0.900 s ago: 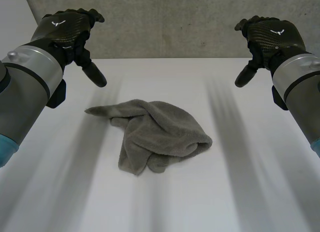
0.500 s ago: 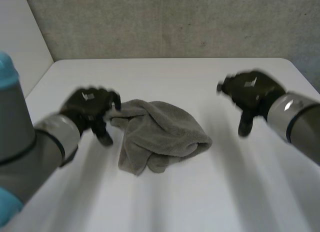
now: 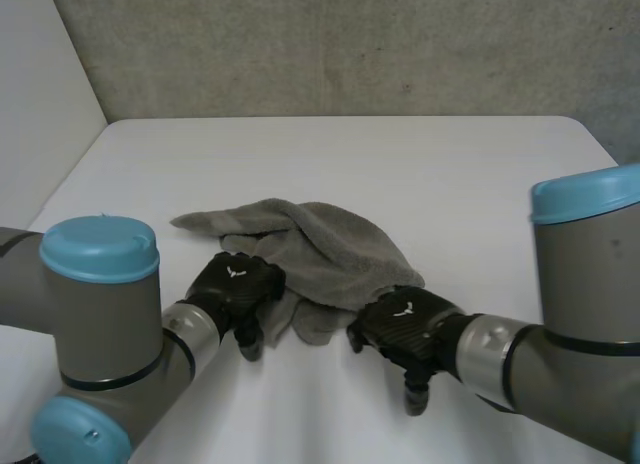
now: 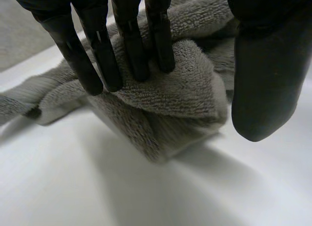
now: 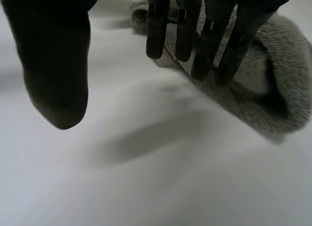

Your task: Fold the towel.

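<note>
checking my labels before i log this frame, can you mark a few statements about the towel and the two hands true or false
1. The towel lies crumpled on the table. True.
2. The left hand holds the towel up off the table. False: its straight fingers rest on top of the towel, which lies on the table.
3. The right hand is at the towel's robot-side edge, as is the left hand. True.
4. The right hand's thumb pinches the towel. False: the thumb is apart from the towel, over bare table.
</note>
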Controlling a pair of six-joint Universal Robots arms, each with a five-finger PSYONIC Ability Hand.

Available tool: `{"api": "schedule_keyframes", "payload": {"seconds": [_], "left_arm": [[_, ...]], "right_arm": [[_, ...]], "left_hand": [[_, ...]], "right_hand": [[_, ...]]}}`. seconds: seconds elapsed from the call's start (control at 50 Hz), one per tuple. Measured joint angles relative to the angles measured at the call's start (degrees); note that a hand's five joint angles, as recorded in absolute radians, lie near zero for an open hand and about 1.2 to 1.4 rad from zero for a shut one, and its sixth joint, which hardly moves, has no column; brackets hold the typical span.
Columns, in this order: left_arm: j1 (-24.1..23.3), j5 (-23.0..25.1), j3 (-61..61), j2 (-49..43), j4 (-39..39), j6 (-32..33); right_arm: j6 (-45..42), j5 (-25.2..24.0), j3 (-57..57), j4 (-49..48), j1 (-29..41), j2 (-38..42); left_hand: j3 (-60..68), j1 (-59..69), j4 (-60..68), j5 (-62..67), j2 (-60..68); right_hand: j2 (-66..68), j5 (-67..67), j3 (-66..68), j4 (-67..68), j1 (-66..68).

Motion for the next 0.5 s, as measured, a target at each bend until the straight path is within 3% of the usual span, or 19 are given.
{"api": "schedule_keyframes", "payload": {"seconds": [0.16,0.5], "left_arm": [[-0.1,-5.4,3.1,-4.3,5.6,0.1],[-0.1,-6.9,9.6,-10.7,6.6,0.2]], "right_arm": [[7.9,2.0,-5.3,-7.0,4.0,6.9],[12.4,17.8,-15.6,-19.6,10.3,17.8]], "left_hand": [[-0.5,-0.6,-0.1,-0.5,-0.1],[-0.5,-0.7,-0.2,0.0,0.0]], "right_hand": [[-3.1,-4.2,-3.6,-3.7,-2.7],[-3.1,-4.5,-3.6,-3.8,-2.9]]}}
